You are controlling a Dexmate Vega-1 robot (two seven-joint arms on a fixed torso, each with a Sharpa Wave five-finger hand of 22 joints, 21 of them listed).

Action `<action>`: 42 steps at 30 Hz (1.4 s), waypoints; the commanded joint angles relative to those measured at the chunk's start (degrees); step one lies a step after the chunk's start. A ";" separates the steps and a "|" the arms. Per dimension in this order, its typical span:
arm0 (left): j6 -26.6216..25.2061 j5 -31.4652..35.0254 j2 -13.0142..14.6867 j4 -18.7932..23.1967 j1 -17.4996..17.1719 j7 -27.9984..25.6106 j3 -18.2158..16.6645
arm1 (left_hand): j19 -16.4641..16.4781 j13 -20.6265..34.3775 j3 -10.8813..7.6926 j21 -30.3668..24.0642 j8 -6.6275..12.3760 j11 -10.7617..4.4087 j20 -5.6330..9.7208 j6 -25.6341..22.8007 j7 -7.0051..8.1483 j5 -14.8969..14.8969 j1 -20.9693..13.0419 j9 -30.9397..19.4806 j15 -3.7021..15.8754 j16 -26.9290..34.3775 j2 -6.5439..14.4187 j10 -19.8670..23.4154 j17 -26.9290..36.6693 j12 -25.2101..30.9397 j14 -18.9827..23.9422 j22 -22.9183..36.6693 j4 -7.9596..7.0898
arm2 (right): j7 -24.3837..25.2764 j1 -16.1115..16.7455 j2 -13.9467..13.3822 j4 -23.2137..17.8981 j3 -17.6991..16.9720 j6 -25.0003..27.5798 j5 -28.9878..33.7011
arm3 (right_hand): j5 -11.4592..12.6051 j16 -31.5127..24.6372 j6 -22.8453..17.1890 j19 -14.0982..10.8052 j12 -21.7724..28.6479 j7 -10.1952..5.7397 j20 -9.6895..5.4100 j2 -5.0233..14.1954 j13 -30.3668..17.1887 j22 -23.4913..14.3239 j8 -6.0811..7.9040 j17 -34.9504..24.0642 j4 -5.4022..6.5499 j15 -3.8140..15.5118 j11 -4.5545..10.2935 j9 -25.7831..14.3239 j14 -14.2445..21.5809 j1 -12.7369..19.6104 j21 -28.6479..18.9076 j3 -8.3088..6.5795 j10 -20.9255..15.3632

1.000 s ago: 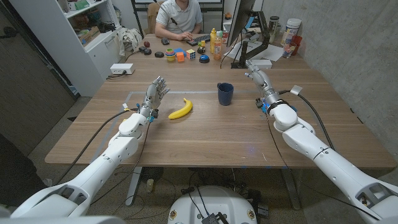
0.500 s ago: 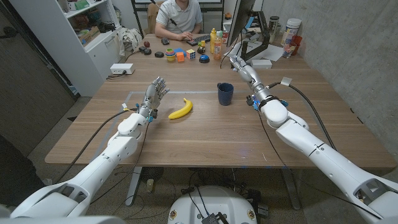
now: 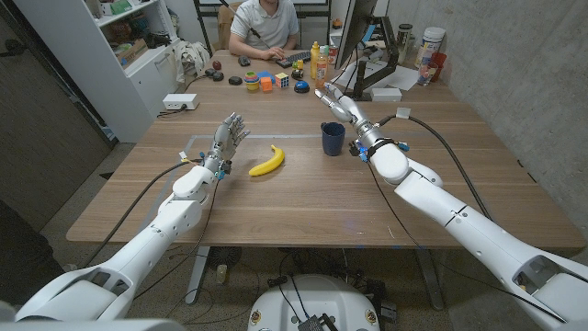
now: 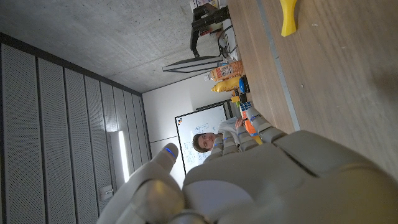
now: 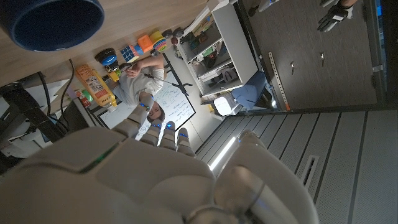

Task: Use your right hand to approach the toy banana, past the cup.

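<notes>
The toy banana (image 3: 266, 162) lies on the wooden table (image 3: 303, 207), a little to the robot's left of the middle, and its long axis runs on a diagonal, with the stem end farther from the robot and slightly toward its right. The right hand (image 3: 336, 103) is well apart from it, raised over the table beyond the dark blue cup (image 3: 333, 138), with its fingers stretched out and apart and nothing in them. From this hand the banana lies toward the robot's left and a little nearer to the robot, and the cup stands almost between them, so I think the hand must pass around or over the cup. The left hand (image 3: 230, 136) is much nearer, just beside the banana on its left side, fingers up and spread, holding nothing. Farther away, small colored toys (image 3: 266, 82), bottles (image 3: 320, 64) and a seated person (image 3: 265, 26) are at the far edge.
</notes>
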State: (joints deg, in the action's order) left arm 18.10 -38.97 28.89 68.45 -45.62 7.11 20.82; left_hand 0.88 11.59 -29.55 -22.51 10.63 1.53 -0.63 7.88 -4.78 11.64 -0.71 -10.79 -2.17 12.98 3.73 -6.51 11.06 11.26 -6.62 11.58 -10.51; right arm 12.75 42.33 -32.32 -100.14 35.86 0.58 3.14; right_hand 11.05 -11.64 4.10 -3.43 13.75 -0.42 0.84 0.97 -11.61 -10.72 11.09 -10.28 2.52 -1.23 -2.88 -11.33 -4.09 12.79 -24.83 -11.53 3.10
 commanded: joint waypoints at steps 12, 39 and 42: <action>0.01 -0.09 0.32 -0.39 0.29 0.91 0.01 | -0.03 0.23 -0.19 0.05 0.39 -0.07 -0.47 0.40 0.18 0.33 -0.02 -0.25 -0.16 0.37 6.00 -0.42 0.10 0.23 -0.53 0.11 0.04 | -5.05 -5.48 2.86 0.10 11.00 7.43 15.66 | 0.51 0.21 1.54 -3.18 -0.47 0.03 1.57 -0.31 -0.23 -0.03 -0.27 -0.06 -0.61 -0.03 -0.53 -0.33 0.06 0.89 -0.55 0.18 0.82; 0.48 -0.51 0.25 -1.39 0.45 1.78 -0.23 | 0.01 0.23 -0.14 0.13 0.39 -0.09 -0.47 0.39 0.23 0.33 -0.02 -0.25 -0.14 0.38 5.98 -0.40 0.09 0.23 -0.49 0.12 0.05 | -6.40 -12.03 6.94 5.26 21.84 14.83 38.10 | 0.74 0.05 -17.03 -8.33 1.65 -11.12 10.13 -0.88 -0.13 0.52 4.84 -0.17 -4.31 1.18 5.92 -0.66 4.98 5.56 2.15 0.91 -5.81; 0.50 -0.54 0.17 -1.57 0.57 1.82 -0.23 | 0.04 0.23 -0.13 0.13 0.37 -0.15 -0.45 0.44 0.29 0.33 -0.01 -0.24 -0.12 0.39 5.98 -0.39 0.09 0.23 -0.48 0.12 0.05 | -6.24 -12.47 7.46 6.30 23.09 15.36 40.82 | 0.82 0.29 -19.26 -6.41 1.80 -11.72 9.88 -0.90 -0.10 0.43 5.19 -0.21 -4.04 1.26 6.45 -0.59 4.89 5.02 3.43 1.34 -6.46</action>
State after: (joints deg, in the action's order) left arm 18.19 -39.41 29.39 67.78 -45.55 8.52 20.59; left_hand 0.88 11.58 -29.55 -22.51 10.63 1.53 -0.63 7.88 -4.78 11.63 -0.71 -10.78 -2.17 12.98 3.73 -6.50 11.05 11.25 -6.62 11.58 -10.51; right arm 6.17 31.92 -26.23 -95.52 54.39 12.51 33.30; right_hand 11.66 -11.45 -13.40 -11.47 15.18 -11.69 10.97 0.03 -11.59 -10.12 15.75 -10.28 -1.55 0.01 2.96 -11.87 0.44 18.29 -22.18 -10.58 -3.01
